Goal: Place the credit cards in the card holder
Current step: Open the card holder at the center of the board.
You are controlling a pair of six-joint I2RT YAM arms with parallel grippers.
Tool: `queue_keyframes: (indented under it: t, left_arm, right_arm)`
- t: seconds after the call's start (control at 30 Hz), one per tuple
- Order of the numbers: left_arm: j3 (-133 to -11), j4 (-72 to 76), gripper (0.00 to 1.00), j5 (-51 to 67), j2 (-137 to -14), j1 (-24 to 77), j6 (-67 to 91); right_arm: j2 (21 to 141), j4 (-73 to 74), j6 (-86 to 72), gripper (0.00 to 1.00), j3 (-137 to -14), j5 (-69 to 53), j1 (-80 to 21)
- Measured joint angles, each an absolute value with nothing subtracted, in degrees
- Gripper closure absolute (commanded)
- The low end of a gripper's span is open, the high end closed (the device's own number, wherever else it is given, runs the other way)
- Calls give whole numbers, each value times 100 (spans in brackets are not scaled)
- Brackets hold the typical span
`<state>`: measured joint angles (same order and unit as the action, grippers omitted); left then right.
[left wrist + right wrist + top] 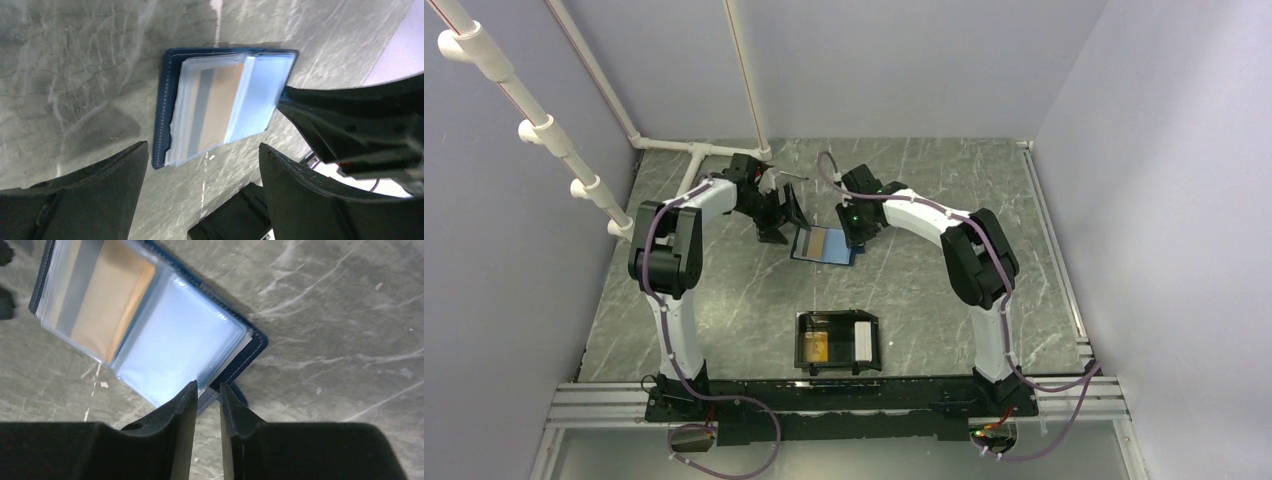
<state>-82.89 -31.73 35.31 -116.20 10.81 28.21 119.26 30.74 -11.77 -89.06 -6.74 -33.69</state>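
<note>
L fingers wide apart beside wallet | R fingers near-together at wallet corner, grip unclear | black box well apart

Two credit cards show. One credit card sits behind a clear sleeve of the one dark blue wallet. One credit card lies in the one black box, at six o'clock from the wallet. Whether more are stacked beneath cannot be told. The bench carries two arms and two hands: left hand and right hand.
</note>
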Motion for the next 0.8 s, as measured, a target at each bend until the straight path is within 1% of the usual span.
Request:
queue_keyframes:
  t: [0.13,0.23,0.33,0.43,0.53,0.6,0.67,0.73,0.8]
  left_arm:
    - [-8136,-3109,28,3583,-11845,1081,2869]
    - [-8009,-3009,35,3723,-11869,1066,2987]
    - [-7688,-2674,38,4040,-11852,1055,3253]
    - [-7100,-2171,38,4392,-11653,1063,3632]
    - [-6545,-1848,31,4550,-11365,1092,3933]
    - [-6340,-1811,26,4571,-11201,1109,4034]
    - [-6305,-1857,23,4504,-11087,1114,4018]
    - [-6309,-1957,17,4377,-10984,1116,3951]
    - [-6316,-2202,9,4195,-10790,1094,3798]
  right_arm:
    - [11769,3135,-1160,71,-8772,-482,-3573]
    - [11601,3146,-1153,71,-8569,-255,-3625]
    - [11467,3214,-1133,70,-8460,106,-3599]
    - [11312,3341,-1109,69,-8414,375,-3594]
    - [10936,3479,-1111,64,-8335,567,-3623]
    - [10624,3566,-1149,60,-8300,635,-3697]
    - [10269,3688,-1221,51,-8276,714,-3809]
    - [9922,3870,-1385,42,-8272,827,-3957]
    - [9653,4136,-1634,35,-8272,1057,-4143]
